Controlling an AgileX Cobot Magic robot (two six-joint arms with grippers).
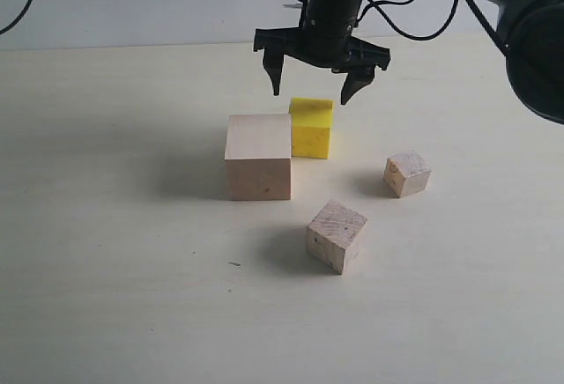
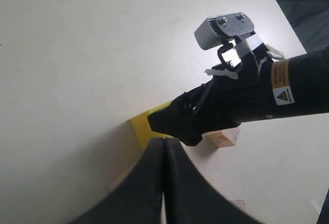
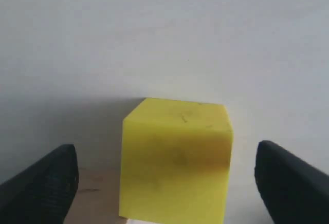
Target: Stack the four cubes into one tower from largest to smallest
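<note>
The right gripper [image 1: 310,93], jaws spread wide and empty, hangs directly above the bright yellow cube [image 1: 310,130], which sits unstacked on the pale tabletop [image 1: 132,269] just beside the large bare-wood cube [image 1: 258,159].

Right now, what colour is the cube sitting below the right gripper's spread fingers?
Bright yellow: the solid yellow cube shows best in the right wrist view.
</note>
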